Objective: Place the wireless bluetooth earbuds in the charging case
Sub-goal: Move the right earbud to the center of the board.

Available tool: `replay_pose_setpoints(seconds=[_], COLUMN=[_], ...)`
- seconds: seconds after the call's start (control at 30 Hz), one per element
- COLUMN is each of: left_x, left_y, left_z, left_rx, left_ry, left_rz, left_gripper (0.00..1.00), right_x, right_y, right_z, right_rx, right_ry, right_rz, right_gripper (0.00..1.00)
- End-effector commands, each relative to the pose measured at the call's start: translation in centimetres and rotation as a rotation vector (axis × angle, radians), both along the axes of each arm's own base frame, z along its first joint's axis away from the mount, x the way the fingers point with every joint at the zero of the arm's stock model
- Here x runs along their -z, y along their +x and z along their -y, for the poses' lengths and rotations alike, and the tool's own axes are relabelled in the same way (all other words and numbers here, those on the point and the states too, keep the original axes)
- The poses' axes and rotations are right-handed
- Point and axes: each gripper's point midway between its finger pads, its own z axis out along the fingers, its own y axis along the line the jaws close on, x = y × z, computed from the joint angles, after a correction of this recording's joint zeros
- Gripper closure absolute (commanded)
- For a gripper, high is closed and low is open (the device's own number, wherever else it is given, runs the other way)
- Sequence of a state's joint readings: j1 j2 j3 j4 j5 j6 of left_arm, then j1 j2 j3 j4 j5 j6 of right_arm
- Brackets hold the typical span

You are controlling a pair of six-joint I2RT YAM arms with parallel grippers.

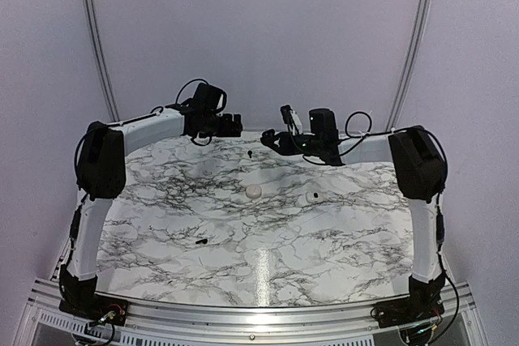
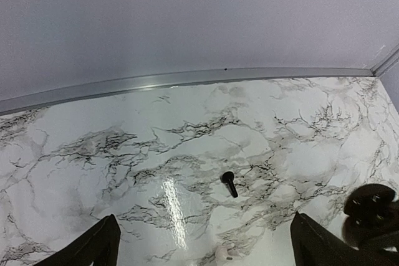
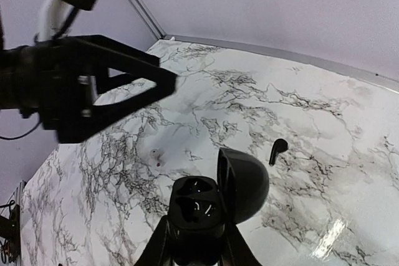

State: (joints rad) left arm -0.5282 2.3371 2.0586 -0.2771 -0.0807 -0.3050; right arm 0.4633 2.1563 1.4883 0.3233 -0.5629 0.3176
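One tiny black earbud (image 1: pixel 250 154) lies near the table's far edge, between the two grippers; it also shows in the left wrist view (image 2: pixel 229 183) and the right wrist view (image 3: pixel 277 149). A second black earbud (image 1: pixel 201 241) lies nearer, left of centre. The cream-white rounded charging case (image 1: pixel 254 191) sits closed mid-table. My left gripper (image 1: pixel 231 126) (image 2: pixel 202 260) is open and empty above the far left. My right gripper (image 1: pixel 276 142) (image 3: pixel 196 241) is shut on a black round hinged case (image 3: pixel 206 207), whose lid is open over two empty sockets, held above the table.
A brighter white piece with a dark spot (image 1: pixel 310 196) lies right of the cream case. A small white piece shows in the left wrist view (image 2: pixel 221 253) and the right wrist view (image 3: pixel 154 152). A metal rail (image 2: pixel 187 79) and the wall bound the far edge.
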Motion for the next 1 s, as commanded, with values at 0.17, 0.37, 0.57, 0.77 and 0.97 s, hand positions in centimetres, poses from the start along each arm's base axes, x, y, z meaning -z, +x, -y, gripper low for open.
replay_pose_setpoints(seconds=[0.17,0.37,0.57,0.77,0.97], left_x=[-2.5,-3.5,-3.8,-4.5,-5.0], left_y=[-2.4,-3.5,-4.4,-5.1,-5.4], left_z=[-2.0,-2.6,-3.4,-4.2,-5.0], left_rx=[0.011,0.017,0.017,0.014,0.008], left_ry=[-0.069,-0.073,-0.062,-0.05,-0.047], left_rz=[0.04,0.053,0.053,0.066,0.072], left_gripper=[0.01,0.01,0.01,0.01,0.01], right_x=[5.1,8.8,10.6,11.3,12.3], right_y=[7.1,10.2,11.8,11.9,10.8], right_z=[-0.6,-1.3,-1.6,-2.7,-4.3], right_rx=[0.05,0.096,0.136,0.126,0.077], right_ry=[-0.028,-0.067,-0.06,-0.032,-0.027], right_rz=[-0.093,-0.159,-0.195,-0.205,-0.222], right_gripper=[1.0,1.0,1.0,1.0,1.0])
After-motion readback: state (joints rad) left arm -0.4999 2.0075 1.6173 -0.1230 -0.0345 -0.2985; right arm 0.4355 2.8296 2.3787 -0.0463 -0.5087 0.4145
